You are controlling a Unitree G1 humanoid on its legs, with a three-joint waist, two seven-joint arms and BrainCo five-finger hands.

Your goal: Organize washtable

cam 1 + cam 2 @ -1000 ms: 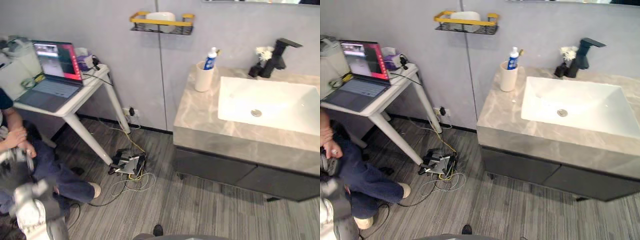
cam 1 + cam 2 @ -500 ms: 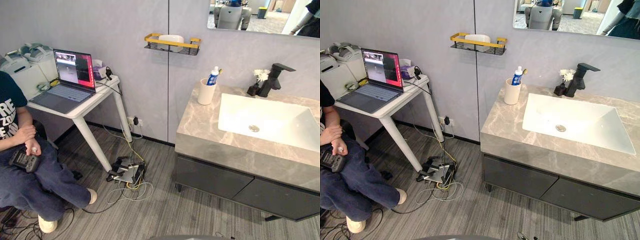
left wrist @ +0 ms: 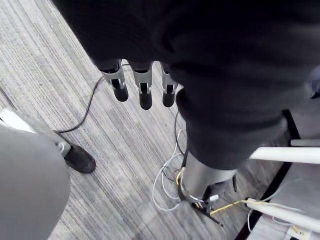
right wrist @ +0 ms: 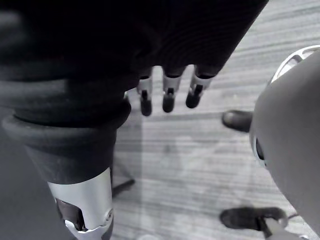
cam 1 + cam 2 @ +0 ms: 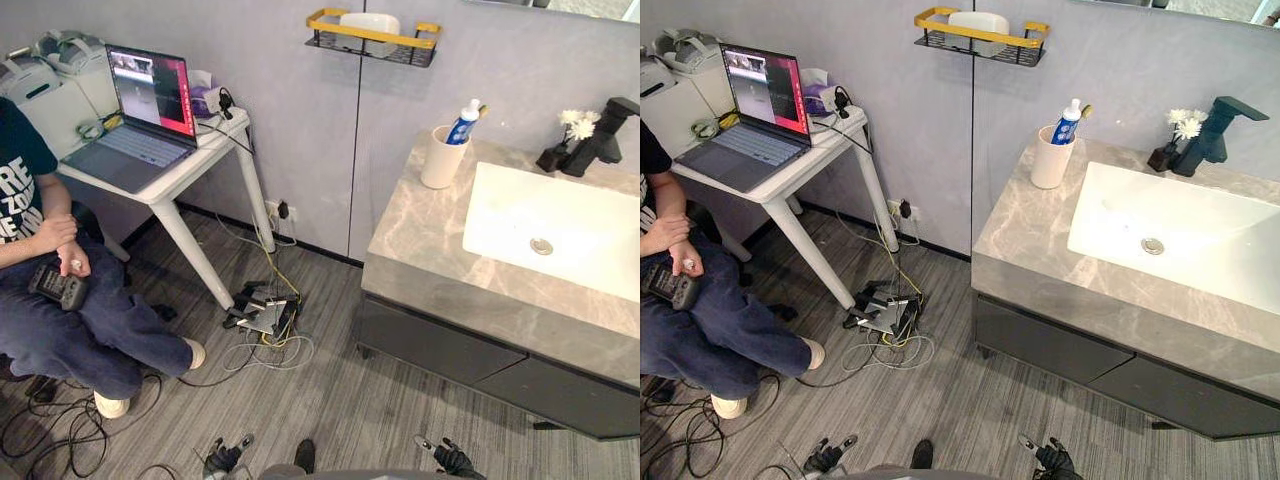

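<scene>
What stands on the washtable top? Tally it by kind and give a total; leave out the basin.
cup: 1
toothpaste tube, standing in the cup: 1
yellow-tipped stick beside the tube, likely a toothbrush: 1
small vase of white flowers: 1
black faucet: 1
Total: 5

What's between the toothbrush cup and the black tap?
Bare marble countertop, then a small vase of white flowers right beside the tap, seen in both eye views.
</scene>
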